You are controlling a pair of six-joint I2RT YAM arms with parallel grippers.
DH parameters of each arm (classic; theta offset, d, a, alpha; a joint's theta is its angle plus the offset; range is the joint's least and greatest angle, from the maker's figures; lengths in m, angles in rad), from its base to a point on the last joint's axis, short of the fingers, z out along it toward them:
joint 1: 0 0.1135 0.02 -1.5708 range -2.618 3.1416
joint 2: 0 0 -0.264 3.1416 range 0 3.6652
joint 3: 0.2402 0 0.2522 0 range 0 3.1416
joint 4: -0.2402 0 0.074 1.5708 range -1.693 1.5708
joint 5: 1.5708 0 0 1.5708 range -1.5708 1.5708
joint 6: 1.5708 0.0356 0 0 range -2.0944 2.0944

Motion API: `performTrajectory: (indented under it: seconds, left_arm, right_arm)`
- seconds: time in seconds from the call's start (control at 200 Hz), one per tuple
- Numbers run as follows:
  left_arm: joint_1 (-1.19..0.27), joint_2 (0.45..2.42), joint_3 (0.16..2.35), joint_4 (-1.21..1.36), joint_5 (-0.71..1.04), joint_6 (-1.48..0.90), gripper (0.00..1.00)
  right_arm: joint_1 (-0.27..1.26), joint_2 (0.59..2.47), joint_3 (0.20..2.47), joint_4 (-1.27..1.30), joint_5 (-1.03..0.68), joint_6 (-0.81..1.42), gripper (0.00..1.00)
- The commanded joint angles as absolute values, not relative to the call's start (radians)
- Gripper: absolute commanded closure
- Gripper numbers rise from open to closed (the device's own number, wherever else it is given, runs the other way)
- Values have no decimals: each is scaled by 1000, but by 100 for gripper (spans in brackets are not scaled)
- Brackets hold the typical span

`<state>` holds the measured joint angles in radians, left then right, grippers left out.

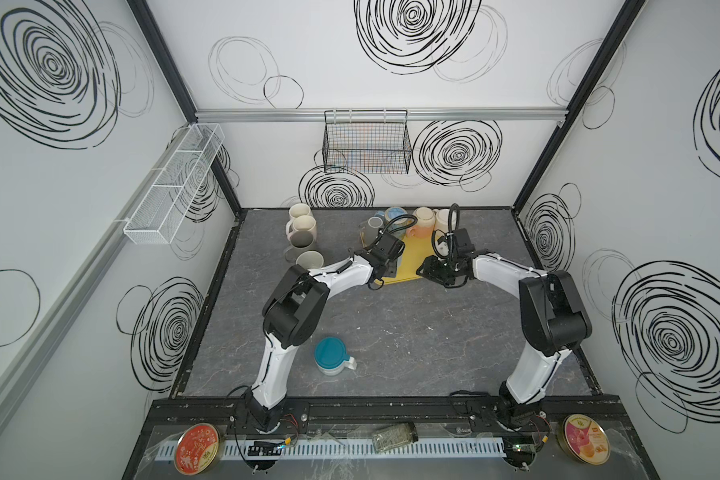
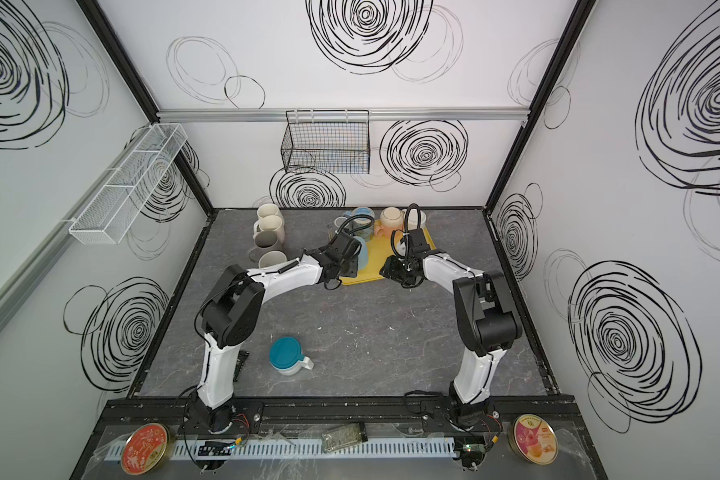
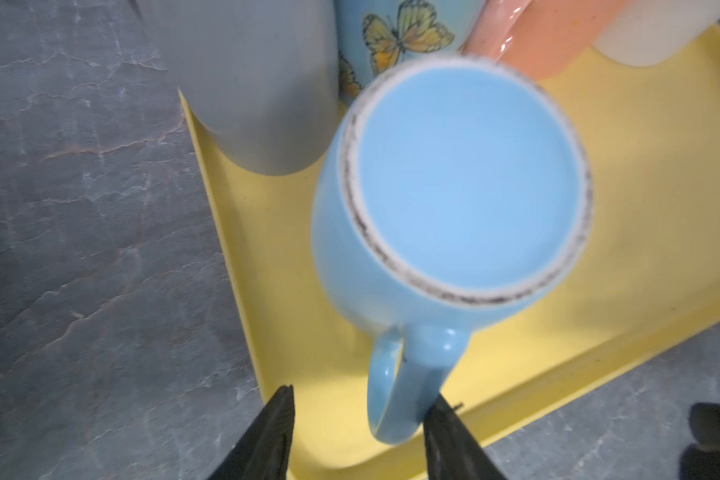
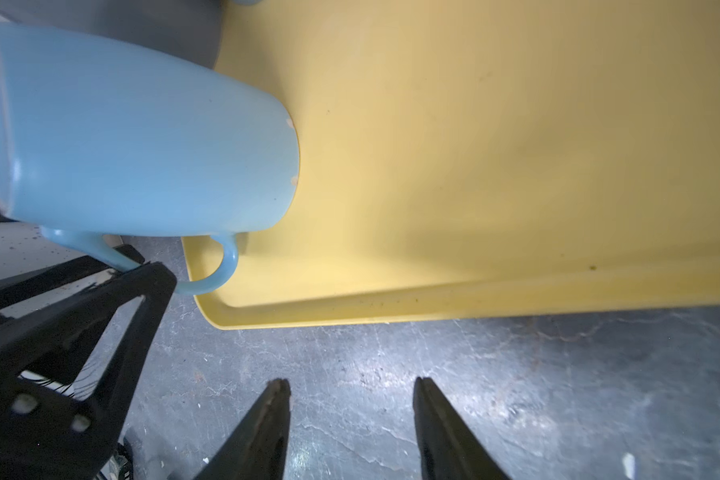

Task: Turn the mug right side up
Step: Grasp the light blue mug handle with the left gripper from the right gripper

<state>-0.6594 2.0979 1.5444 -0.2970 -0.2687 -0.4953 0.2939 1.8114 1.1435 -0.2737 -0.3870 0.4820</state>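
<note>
The mug (image 3: 454,187) is pale blue, the tray (image 3: 641,187) yellow, a neighbouring mug (image 3: 404,37) blue with yellow-orange butterflies, the tabletop (image 3: 80,249) veined dark grey.

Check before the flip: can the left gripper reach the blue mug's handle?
Likely yes: the left gripper stands open with the blue mug's handle between its jaws, and nothing on the yellow tray blocks it.

Ten mugs (image 3: 454,187) are visible: four mugs (image 1: 304,232) at back left, five on the one yellow tray (image 1: 410,259), and one teal mug (image 1: 329,353) alone. Two arms (image 1: 292,307) carry one left gripper (image 3: 362,395) and one right gripper (image 4: 351,380). The walls bear one white basket (image 1: 175,183) and one black basket (image 1: 366,145); two tins (image 1: 196,449) and one jar (image 1: 393,436) lie in front.
</note>
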Motion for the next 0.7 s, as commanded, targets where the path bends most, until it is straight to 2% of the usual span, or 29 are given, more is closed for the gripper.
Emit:
performTrajectory:
  seconds: [0.0,0.405,0.57,0.69]
  left_arm:
    - [-641,2093,1603,-350,-315,-528,46]
    - [-646,2228,1781,-418,-259,-482,49]
    - [-658,2268,1825,-447,-255,-467,59]
    - [-660,2272,1833,-436,-234,-461,74]
  right_arm:
    - [301,1825,1173,-281,-379,482,48]
    - [299,1821,1148,-267,-388,468,49]
    - [300,1831,1154,-265,-414,466,49]
    - [302,1835,1181,-271,-409,462,49]
